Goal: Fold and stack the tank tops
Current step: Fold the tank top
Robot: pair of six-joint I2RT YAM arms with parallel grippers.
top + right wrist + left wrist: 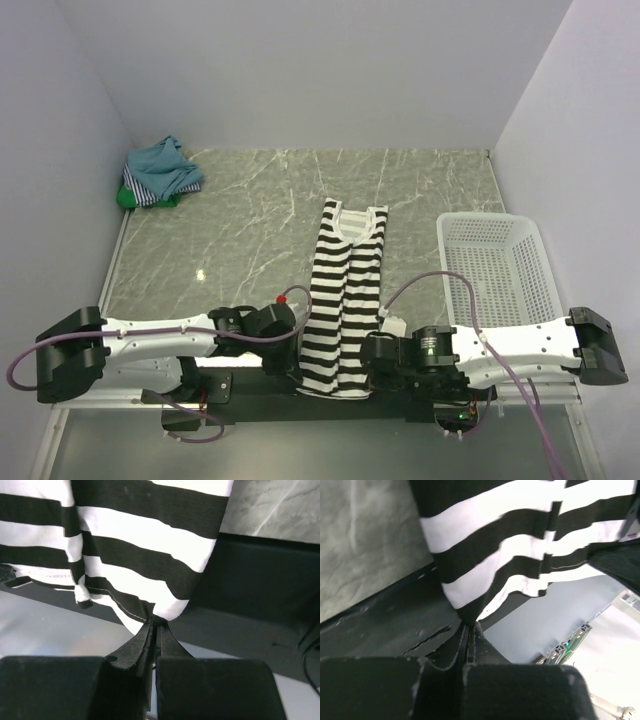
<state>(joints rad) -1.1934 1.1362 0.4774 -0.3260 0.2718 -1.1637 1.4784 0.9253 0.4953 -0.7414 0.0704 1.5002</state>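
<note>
Lying lengthwise on the table [240,230], the striped tank top [345,310] has both near hem corners pinched: the left gripper [470,626] is clamped on one, the right gripper [156,620] on the other. The other tank tops [160,175] sit heaped in the far-left corner.

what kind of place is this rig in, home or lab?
Likely a lab test cell, not a home: plain white walls box in a marble-patterned table, the left arm and right arm sit at its near edge, with a striped tank top and white basket on it.
</note>
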